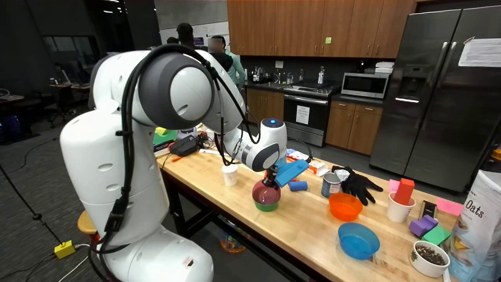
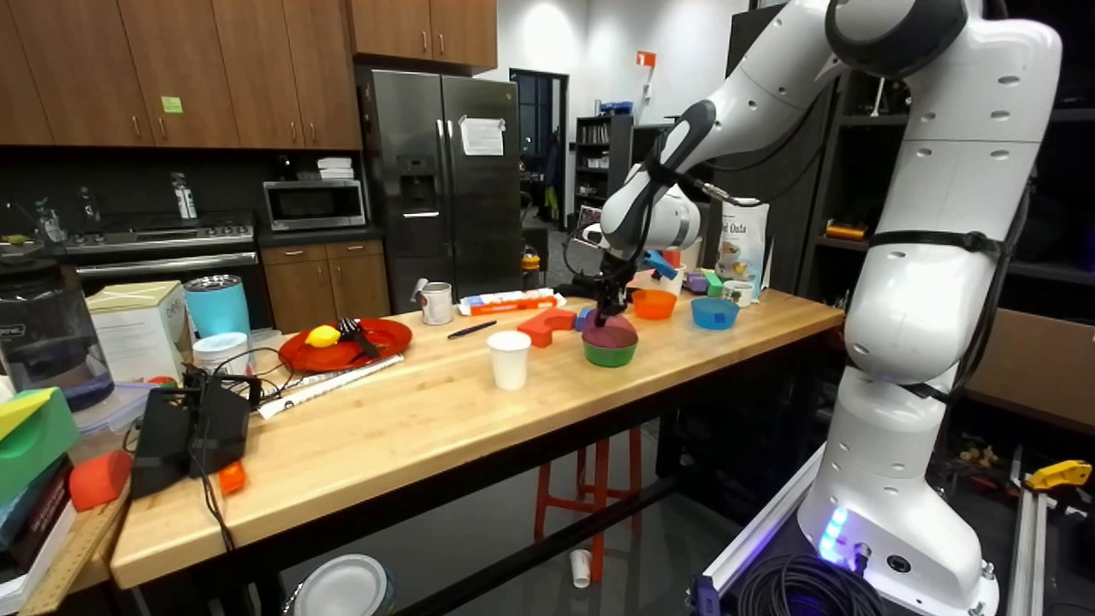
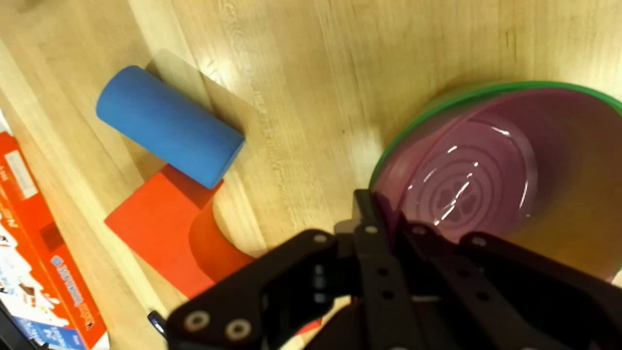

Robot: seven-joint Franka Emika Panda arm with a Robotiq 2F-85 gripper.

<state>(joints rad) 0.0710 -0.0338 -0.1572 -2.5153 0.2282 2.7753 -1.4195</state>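
Under the end effector [image 3: 387,215], rim tight in its grip, a purple bowl [image 3: 461,180], tilted inside a green bowl [image 2: 610,356]

Operator: Identify the supporting surface.
Technician: A light wood worktop [image 2: 428,393].
Operator: List items toward the robot-side long edge.
Technician: Green bowl [image 2: 611,356], white cup [image 2: 510,364], blue bowl [image 1: 353,239]. Orange bowl [image 2: 654,306] stands further inboard.
Operator: Opposite long edge?
Technician: Red plate [image 2: 392,334], metal can [image 2: 437,305], black glove [image 1: 355,186].
Operator: Short edges?
Technician: Oats bag [image 1: 475,235] and white bowl [image 1: 426,270] near one; black boxy device [image 2: 224,423] near the other.
Operator: Between the long edges?
Technician: Red arch block [image 3: 160,231], blue cylinder [image 3: 170,126] directly alongside.
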